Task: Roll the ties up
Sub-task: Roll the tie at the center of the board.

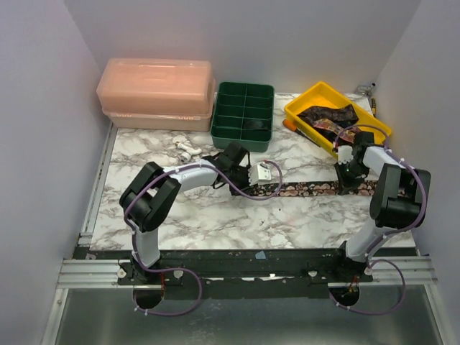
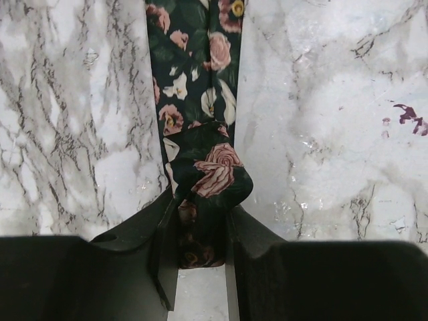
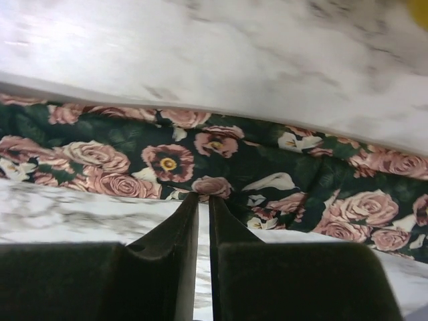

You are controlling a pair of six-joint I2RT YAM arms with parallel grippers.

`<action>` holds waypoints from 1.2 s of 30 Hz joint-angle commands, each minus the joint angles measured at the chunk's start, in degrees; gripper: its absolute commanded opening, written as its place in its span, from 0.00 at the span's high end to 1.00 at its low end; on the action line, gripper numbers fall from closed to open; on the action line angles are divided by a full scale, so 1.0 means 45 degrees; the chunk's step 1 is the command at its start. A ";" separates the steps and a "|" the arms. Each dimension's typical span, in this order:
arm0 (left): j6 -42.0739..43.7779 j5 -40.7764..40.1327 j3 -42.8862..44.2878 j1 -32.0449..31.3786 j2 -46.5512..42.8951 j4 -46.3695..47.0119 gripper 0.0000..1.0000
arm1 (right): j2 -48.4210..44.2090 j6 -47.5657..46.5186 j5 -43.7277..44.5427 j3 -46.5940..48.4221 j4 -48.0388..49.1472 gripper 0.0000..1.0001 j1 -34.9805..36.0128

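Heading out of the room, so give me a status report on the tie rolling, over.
Left gripper shut on curled end of tie. Right gripper shut, tips at tie's edge. Tie flat between them. White pieces lie aside.

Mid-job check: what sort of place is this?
Likely a lab test cell: plain white walls box in a marble-pattern tabletop, an aluminium rail edges it, green tray and yellow bin behind.
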 commanded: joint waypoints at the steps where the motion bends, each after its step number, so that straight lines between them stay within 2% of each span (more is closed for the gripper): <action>1: 0.0630 0.0245 0.0219 -0.0347 0.0126 -0.0487 0.74 | 0.0610 -0.2266 0.1819 -0.0579 0.1065 0.90 -0.1037; 5: 0.0515 0.0164 0.0554 -0.0511 0.0309 -0.0764 0.74 | 0.0766 -0.3365 0.1935 -0.0312 0.0813 0.95 -0.1786; 9: 0.0342 0.0063 0.0986 -0.0798 0.0600 -0.0952 0.74 | 0.0980 -0.3766 0.1130 0.0588 0.0166 0.94 -0.2107; 16: 0.0289 -0.0891 0.1563 -0.1218 0.1170 -0.1466 0.74 | 0.0481 -0.3524 -0.2468 0.2695 -0.2881 0.69 -0.2087; 20: 0.0345 -0.1293 0.1338 -0.1208 0.1140 -0.1552 0.74 | -0.0235 -0.3294 -0.4477 0.3600 -0.4075 0.50 -0.2089; 24: -0.0270 -0.1001 0.1600 -0.1158 0.1095 -0.1561 0.74 | -0.0726 -0.2230 -0.7441 0.3736 -0.4688 0.46 -0.1808; 26: -0.0386 -0.0873 0.1614 -0.1118 0.1000 -0.1423 0.74 | -0.0775 -0.1184 -0.8534 0.3496 -0.4315 0.49 -0.1159; 30: -0.0525 -0.0709 0.1719 -0.1035 0.0948 -0.1471 0.73 | -0.0746 0.1116 -0.9390 0.2682 -0.2574 0.54 0.1062; 34: -0.0805 -0.0174 0.1698 -0.0986 0.0829 -0.1476 0.73 | -0.0709 0.3117 -0.9399 0.1841 -0.0487 0.53 0.2754; 36: -0.0749 0.0076 0.1536 -0.0973 0.0655 -0.1410 0.73 | -0.0634 0.3411 -0.8884 0.1710 0.0297 0.48 0.3262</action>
